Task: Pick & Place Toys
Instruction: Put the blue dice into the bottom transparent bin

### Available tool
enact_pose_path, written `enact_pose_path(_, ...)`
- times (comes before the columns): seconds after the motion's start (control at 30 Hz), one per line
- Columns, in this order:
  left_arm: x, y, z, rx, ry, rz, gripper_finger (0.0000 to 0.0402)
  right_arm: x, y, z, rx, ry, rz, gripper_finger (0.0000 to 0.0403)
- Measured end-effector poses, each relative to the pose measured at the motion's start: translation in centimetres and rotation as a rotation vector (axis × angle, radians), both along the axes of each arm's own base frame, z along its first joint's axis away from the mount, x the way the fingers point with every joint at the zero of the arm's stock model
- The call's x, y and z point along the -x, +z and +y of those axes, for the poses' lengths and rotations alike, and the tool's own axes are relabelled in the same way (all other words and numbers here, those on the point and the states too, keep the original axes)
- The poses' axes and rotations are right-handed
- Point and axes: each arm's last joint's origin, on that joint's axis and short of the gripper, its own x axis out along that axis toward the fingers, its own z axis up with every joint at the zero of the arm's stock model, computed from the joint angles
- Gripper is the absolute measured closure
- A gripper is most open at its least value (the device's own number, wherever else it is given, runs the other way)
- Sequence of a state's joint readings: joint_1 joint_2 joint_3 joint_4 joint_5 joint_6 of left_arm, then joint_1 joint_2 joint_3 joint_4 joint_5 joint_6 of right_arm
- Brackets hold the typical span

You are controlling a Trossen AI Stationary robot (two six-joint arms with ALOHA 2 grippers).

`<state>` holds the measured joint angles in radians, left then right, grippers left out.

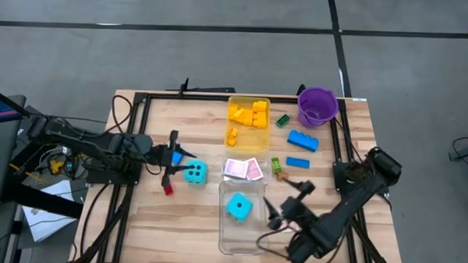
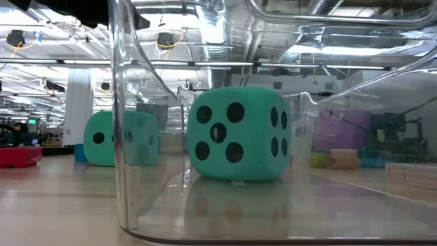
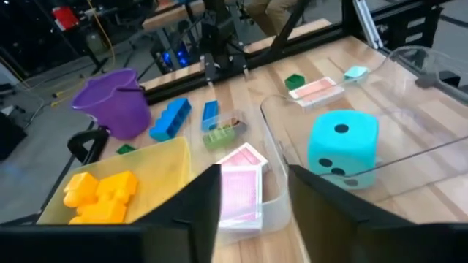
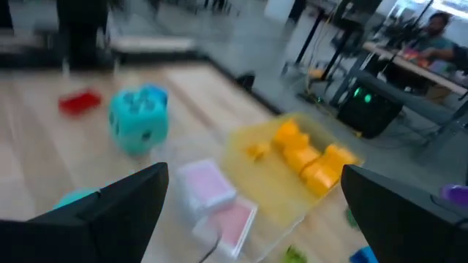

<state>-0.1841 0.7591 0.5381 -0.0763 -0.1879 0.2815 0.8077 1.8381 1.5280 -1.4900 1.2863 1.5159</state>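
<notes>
One cyan die (image 1: 195, 173) rests on the table just beside my left gripper (image 1: 173, 156), which is open with nothing between its fingers (image 3: 252, 208). A red brick (image 1: 168, 189) lies near it. A second cyan die (image 1: 239, 207) sits inside the clear tray (image 1: 229, 239). Pink-backed cards (image 1: 243, 169) lie in a small clear tray. Yellow bricks (image 1: 250, 114) fill the yellow tray (image 1: 235, 139). Blue bricks (image 1: 302, 140) and green bricks (image 1: 282, 120) lie near the purple bucket (image 1: 317, 105). My right gripper (image 1: 286, 205) stands wide open beside the clear tray, above the table.
A black metal frame (image 1: 133, 104) runs along the table's edges. Bare wood shows at the near left (image 1: 160, 230). A small tan piece (image 1: 288, 179) lies between the cards and my right gripper. Both arms' cables hang at the table's sides.
</notes>
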Motion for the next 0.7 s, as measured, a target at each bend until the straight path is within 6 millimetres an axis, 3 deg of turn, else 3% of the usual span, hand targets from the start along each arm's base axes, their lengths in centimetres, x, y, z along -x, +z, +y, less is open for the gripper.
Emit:
enact_pose_path(0.37, -0.9, -1.5, -0.1, 0.005, 0.014, 0.114, 0.0018, 2.8, 6.2, -3.3, -0.019, 0.017, -0.181, 0.0005)
enact_pose_path(0.5, -1.3, -2.6, -0.2, 0.042, 0.039, 0.199, 0.0018, 3.3, 7.4, -4.1, -0.024, 0.013, -0.238, 0.0005)
enact_pose_path(0.7, -1.9, -5.1, -0.3, 0.083, 0.084, 0.390, 0.0006, 3.2, 7.3, -3.7, -0.012, 0.023, -0.270, 0.0005)
